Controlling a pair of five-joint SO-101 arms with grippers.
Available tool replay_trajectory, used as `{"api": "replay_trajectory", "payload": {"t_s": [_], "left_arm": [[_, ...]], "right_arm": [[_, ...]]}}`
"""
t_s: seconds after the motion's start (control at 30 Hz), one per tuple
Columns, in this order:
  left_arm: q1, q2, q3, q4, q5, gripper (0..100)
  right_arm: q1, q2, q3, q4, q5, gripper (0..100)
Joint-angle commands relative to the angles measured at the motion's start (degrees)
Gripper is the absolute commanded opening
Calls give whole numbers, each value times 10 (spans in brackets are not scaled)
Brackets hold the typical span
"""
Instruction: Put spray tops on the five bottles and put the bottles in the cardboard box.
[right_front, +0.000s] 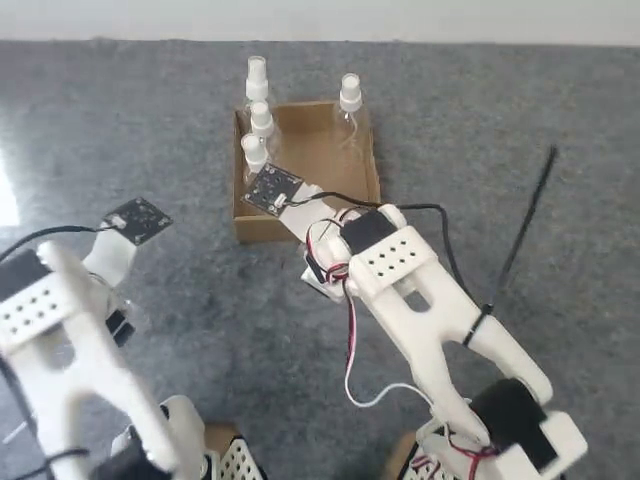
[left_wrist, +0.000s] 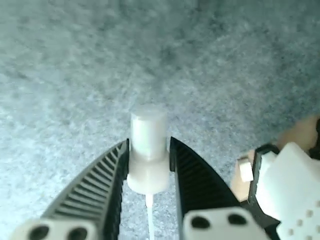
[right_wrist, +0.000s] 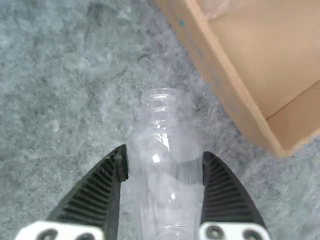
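Grips in the left gripper (left_wrist: 148, 145) a white plastic spray top (left_wrist: 148, 160): smooth round cap, flared collar, thin dip tube below. Pinches it from both sides with black ribbed fingers (left_wrist: 105, 185) over speckled grey felt (left_wrist: 225, 60).

Clamps in the right gripper (right_wrist: 164, 153) a clear, glossy plastic bottle (right_wrist: 161, 135), uncapped, threaded neck open, its body held between ribbed black pads (right_wrist: 100, 190). Sits just beside the outer wall of the cardboard box (right_wrist: 212, 75). Bears small bluish marks on that wall, too small to read.

Farther off, keeps four capped bottles (right_front: 261, 118) upright at the shallow brown box: three in a row along one side wall, the fourth bottle (right_front: 350, 95) at the opposite back corner. Cannot tell whether the rearmost of the row stands inside the wall or just behind it.
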Motion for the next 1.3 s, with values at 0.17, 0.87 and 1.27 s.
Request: {"api": "replay_trajectory", "payload": {"t_s": [0.17,0.87,1.27], "left_arm": [[46,-121,-27,-22,147,13],[129,-273,-26,-174,502,13],[215,-278,-28,-257,646,13]], "right_arm": [[6,-51,11,-12,-7,84],[20,-108,16,-31,-105,84],[32,-204,112,-112,-108,84]]}}
